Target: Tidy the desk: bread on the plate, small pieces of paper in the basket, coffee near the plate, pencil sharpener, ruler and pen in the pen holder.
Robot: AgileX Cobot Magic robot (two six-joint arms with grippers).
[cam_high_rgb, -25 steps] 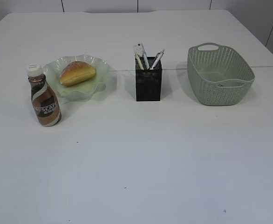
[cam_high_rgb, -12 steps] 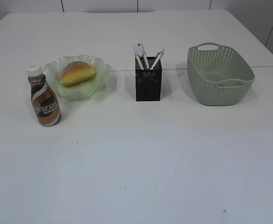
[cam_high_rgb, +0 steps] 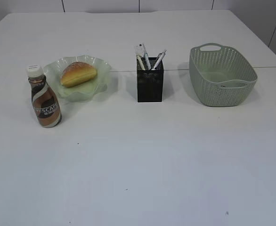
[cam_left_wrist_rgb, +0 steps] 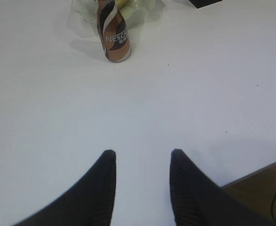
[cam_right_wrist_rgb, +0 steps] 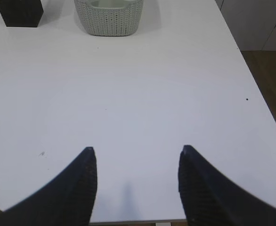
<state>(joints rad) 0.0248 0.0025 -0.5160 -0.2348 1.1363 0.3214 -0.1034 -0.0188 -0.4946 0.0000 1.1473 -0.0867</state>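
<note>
Golden-brown bread roll (cam_high_rgb: pixel 78 74) lies on the pale green scalloped glass plate (cam_high_rgb: pixel 101 70), far left of the white table (cam_high_rgb: pixel 142 160). Just near-left of the plate stands the brown coffee bottle w/ white cap (cam_high_rgb: pixel 44 98), upright, label facing the camera; in the left wrist view the same bottle (cam_left_wrist_rgb: pixel 113 36) sits at the top of frame w/ the plate's edge (cam_left_wrist_rgb: pixel 140 7) behind it.

To the right of the plate, about mid-table, is the black mesh pen holder (cam_high_rgb: pixel 150 86), square and upright. Several pens and a ruler-like strip (cam_high_rgb: pixel 147 57) stick out of its top, leaning diff. ways (can't tell a sharpener from here). Right wrist view catches just a corner of the holder (cam_right_wrist_rgb: pixel 20 12) at top left.

Further right is the grey-green woven plastic basket (cam_high_rgb: pixel 223 75) w/ handle cutouts; its inside is mostly in view, but whether it holds anything is unclear. It also shows at the top of the right wrist view (cam_right_wrist_rgb: pixel 109 18).

Left gripper (cam_left_wrist_rgb: pixel 142 155) hangs over bare tabletop near the front edge, dark fingers apart, nothing between them. Right gripper (cam_right_wrist_rgb: pixel 137 153) likewise over bare table at the near-right, jaws spread wider, gripping nothing. Neither arm shows in the exterior view.
</note>
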